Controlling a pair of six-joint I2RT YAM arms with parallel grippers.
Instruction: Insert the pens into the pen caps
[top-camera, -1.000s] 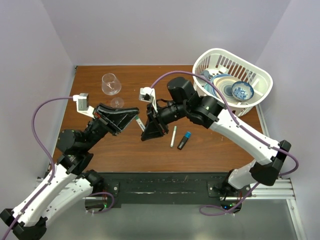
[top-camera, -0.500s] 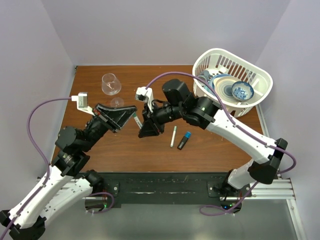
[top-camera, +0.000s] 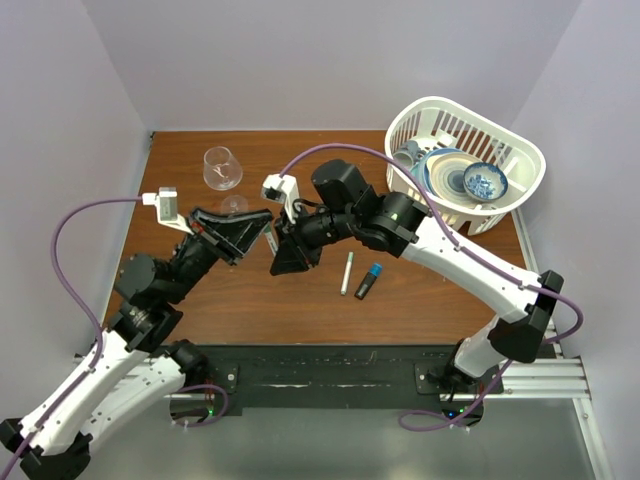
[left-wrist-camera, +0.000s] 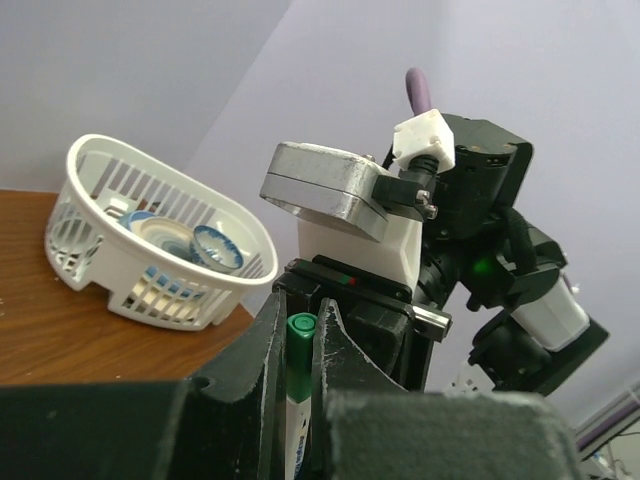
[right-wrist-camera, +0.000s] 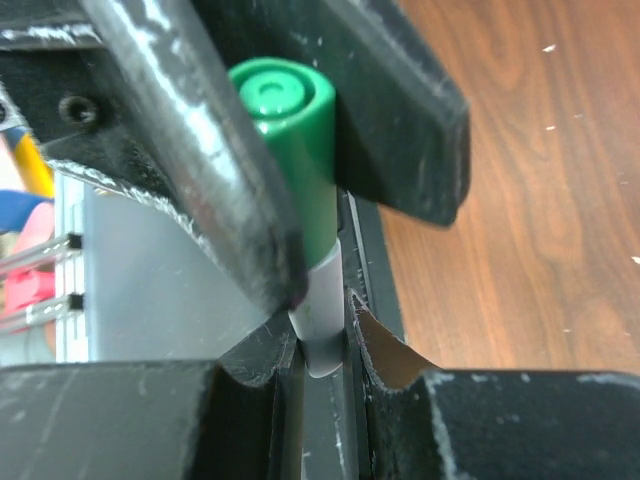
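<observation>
Brown tabletop (top-camera: 250, 300); left pincer (left-wrist-camera: 298, 332), right pincer (right-wrist-camera: 322, 345) both clamped on green-capped white pen (left-wrist-camera: 297, 415) (blue print unreadable).

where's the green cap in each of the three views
left wrist: green cap sits low centre, clamped in the left gripper, topping a white pen.
right wrist: large, upper centre; the right gripper grips the pen just below it.
top: too small to make out; it lies where the two grippers' tips meet, left of centre.
shared landmark: the brown table.
</observation>
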